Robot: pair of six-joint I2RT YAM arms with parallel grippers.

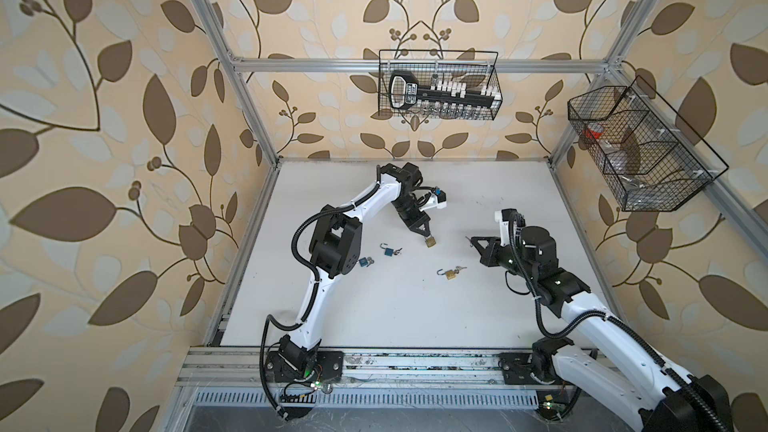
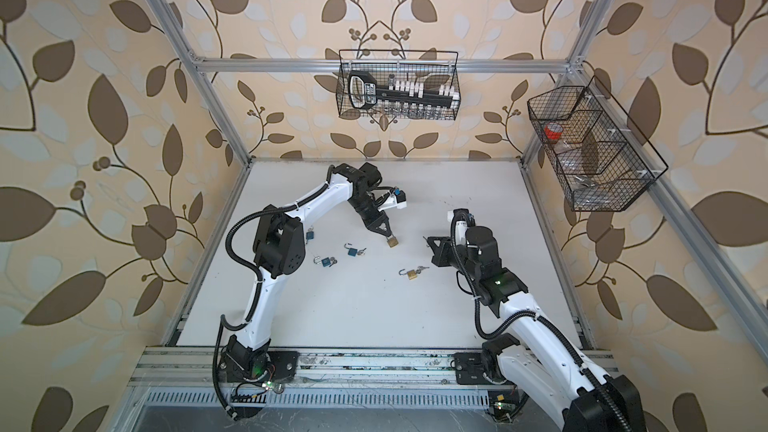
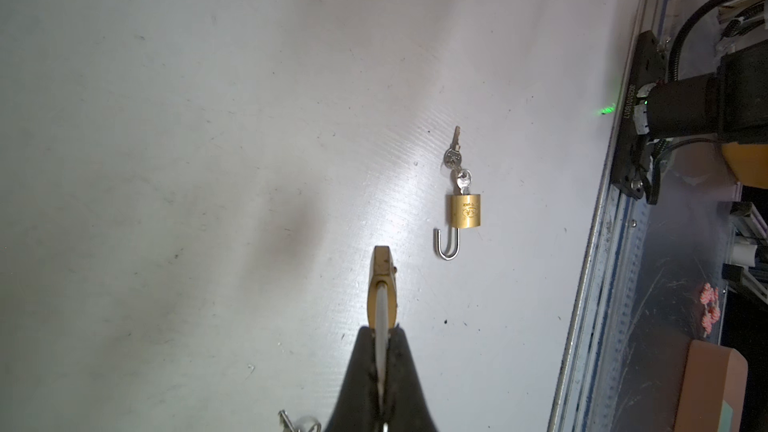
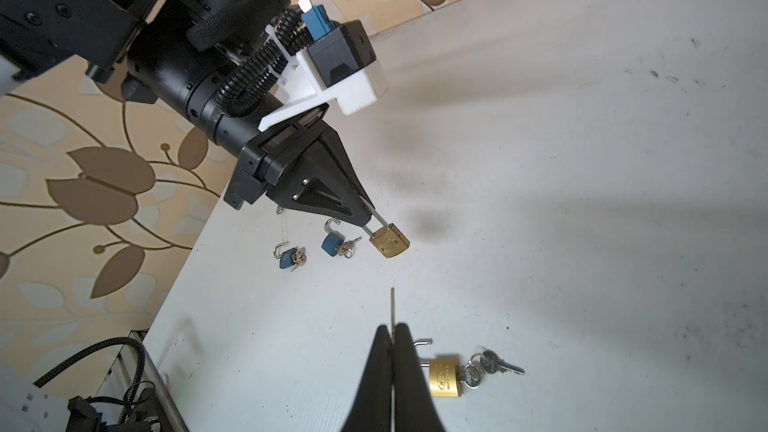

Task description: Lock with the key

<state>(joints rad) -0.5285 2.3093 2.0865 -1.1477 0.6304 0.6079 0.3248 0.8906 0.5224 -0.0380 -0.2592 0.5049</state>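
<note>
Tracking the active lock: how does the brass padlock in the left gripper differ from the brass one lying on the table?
The held padlock hangs from the left gripper; the lying padlock rests on the table. The lying padlock has a key inserted; the held padlock shows none. Both are brass.

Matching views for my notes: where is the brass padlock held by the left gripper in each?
Both top views: held padlock just below centre.
Left wrist: it sits in the lower middle, edge-on.
Right wrist: it sits near centre.
Landmark: loose open brass lock, in all four.
</note>
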